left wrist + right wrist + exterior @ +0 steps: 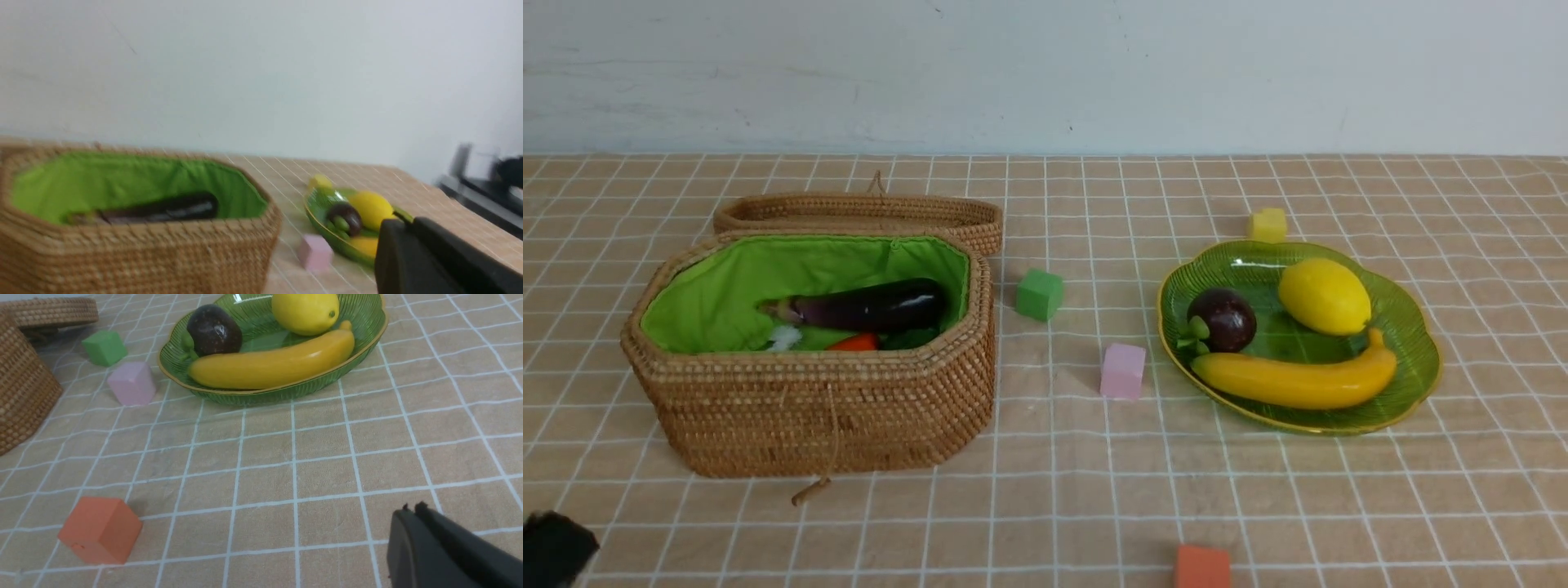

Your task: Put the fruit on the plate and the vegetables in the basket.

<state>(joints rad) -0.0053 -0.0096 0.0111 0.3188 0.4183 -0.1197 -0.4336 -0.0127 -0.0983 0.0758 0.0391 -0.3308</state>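
Over on the left, the left gripper [408,232] is clenched with nothing between its jaws, moving well above the table near its front edge. Ahead of it sits the basket [817,408], and inside, the eggplant [866,306] lies across the green lining, with a sliver of orange carrot [854,343] and a white scrap of radish [784,337] showing beneath it. The lid [858,214] rests flat on the table beyond the basket, touching its far wall.

Moving across: a green cube [1039,294] and a pink cube [1123,371] sit between basket and plate, an orange cube [100,530] nearer the right gripper [412,522], a yellow cube [1268,224] just past the plate. The right gripper is pinched shut too, empty, low over bare cloth. Well ahead of it, the plate [1417,359] carries the mangosteen [1221,320], the lemon [1325,296] and the banana [1298,380], all within the gold rim.

Looks like the sorting is done, folks. The risk now? A careless retreat. The left gripper is close to the basket's near wall and dangling string; a swing could nudge it. The round lemon could roll if the plate is bumped.
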